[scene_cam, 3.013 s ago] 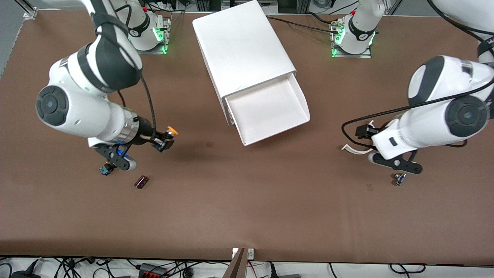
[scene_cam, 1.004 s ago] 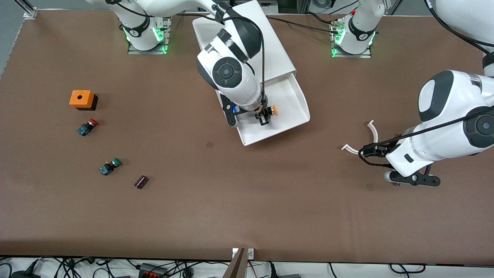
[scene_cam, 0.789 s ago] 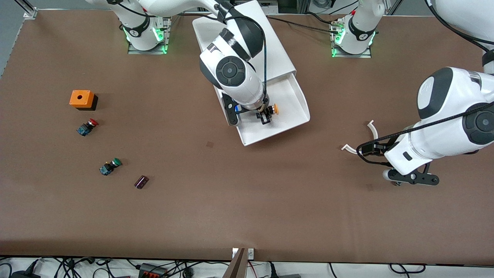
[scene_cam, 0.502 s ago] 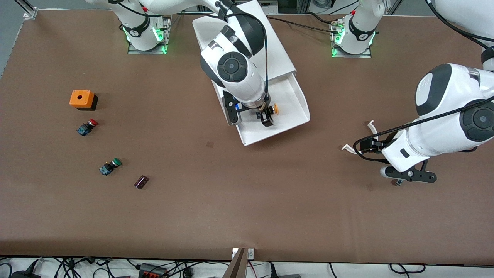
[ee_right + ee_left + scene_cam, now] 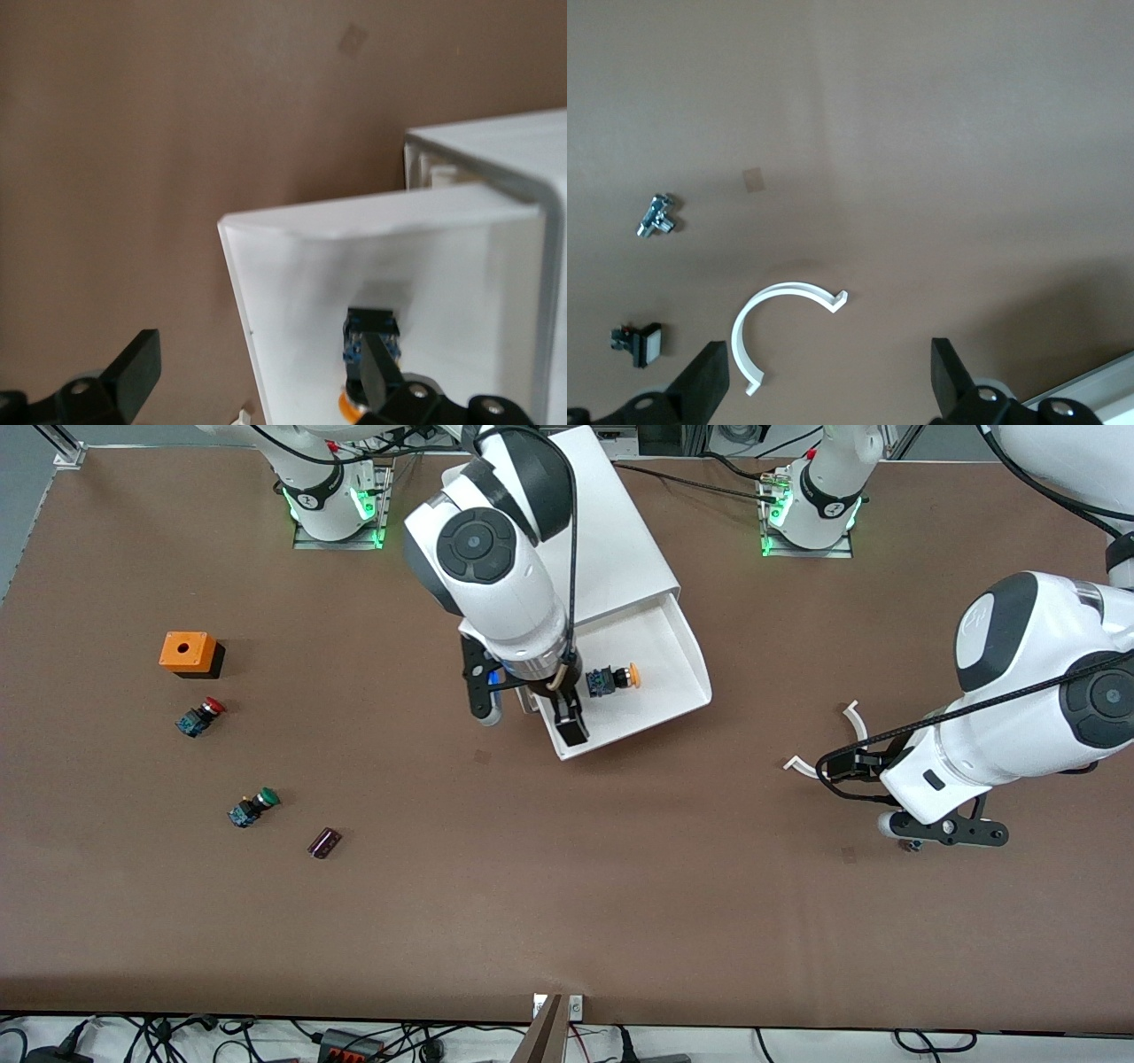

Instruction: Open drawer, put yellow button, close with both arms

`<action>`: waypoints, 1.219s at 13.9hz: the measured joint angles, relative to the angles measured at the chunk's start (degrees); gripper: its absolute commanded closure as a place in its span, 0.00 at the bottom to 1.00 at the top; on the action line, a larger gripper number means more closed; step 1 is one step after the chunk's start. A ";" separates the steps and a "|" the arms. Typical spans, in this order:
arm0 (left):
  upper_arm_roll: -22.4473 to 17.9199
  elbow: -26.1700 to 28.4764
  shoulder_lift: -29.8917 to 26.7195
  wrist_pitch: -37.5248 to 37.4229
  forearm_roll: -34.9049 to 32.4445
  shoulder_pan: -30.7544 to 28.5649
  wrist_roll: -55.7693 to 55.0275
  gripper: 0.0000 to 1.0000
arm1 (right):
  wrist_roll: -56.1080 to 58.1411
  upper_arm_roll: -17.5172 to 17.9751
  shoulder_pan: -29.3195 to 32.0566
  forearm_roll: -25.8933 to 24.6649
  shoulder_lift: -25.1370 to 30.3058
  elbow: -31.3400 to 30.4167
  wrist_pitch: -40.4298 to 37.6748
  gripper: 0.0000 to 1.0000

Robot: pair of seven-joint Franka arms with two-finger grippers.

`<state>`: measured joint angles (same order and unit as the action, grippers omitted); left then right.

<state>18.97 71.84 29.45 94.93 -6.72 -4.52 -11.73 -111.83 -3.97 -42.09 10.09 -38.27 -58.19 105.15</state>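
The drawer (image 5: pixel 633 677) stands pulled out of the white cabinet (image 5: pixel 558 522), and serves here as the landmark. The yellow button (image 5: pixel 611 679) lies on its side on the drawer's floor, orange cap toward the left arm's end of the surface (image 5: pixel 567 903), free of any grip.

The right end effector (image 5: pixel 567 713) hangs over the drawer's corner nearest the front camera, on the right arm's side, fingers spread wide and holding nothing. In the right wrist view the button (image 5: pixel 368 354) shows partly hidden by one finger (image 5: pixel 376 372), lying inside the drawer (image 5: pixel 292 292).

The left end effector (image 5: pixel 855 762) waits over the surface, well apart from the drawer toward the left arm's end, its jaws wide apart and empty. A white curved clip (image 5: pixel 837 744) lies under it; the left wrist view shows the clip (image 5: pixel 775 323) between the fingers (image 5: pixel 704 390), flat on the surface, with a small metal part (image 5: pixel 656 215) nearby.

Well apart from the drawer, toward the right arm's end, lie an orange box (image 5: pixel 188 653), a red button (image 5: pixel 201 716), a green button (image 5: pixel 252 806) and a small dark block (image 5: pixel 324 842).
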 measured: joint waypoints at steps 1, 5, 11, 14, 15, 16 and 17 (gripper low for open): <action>0.07 0.30 0.09 0.00 0.08 0.30 -3.07 0.00 | 3.86 -0.36 0.63 -0.51 0.65 0.05 -2.01 0.00; 0.60 2.00 0.31 0.04 0.34 4.49 -19.03 0.00 | 26.13 -1.11 7.66 -1.07 2.96 0.10 -13.18 0.00; 0.81 5.89 1.22 10.65 0.32 13.62 -38.61 0.00 | 55.10 -1.56 19.95 -2.02 3.11 -0.27 -16.71 0.00; 1.84 6.36 3.15 13.19 0.36 15.39 -38.70 0.00 | 63.94 -1.59 23.74 -2.10 3.12 -0.28 -16.75 0.00; 2.04 6.37 3.70 13.48 0.36 16.68 -38.97 0.00 | 66.92 -1.59 24.89 -2.14 3.11 -0.29 -16.76 0.00; 2.10 6.37 3.98 13.62 0.36 17.82 -39.35 0.00 | 69.75 -1.60 26.12 -2.17 3.12 -0.29 -16.79 0.00; 2.09 6.40 4.14 13.62 0.28 18.50 -39.44 0.00 | 72.17 -1.61 27.45 -2.17 3.14 -0.29 -17.06 0.00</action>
<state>21.06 78.24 33.59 108.55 -6.44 13.98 -51.17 -39.67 -5.58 -14.64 7.92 -35.13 -58.48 88.10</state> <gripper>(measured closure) 0.000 0.000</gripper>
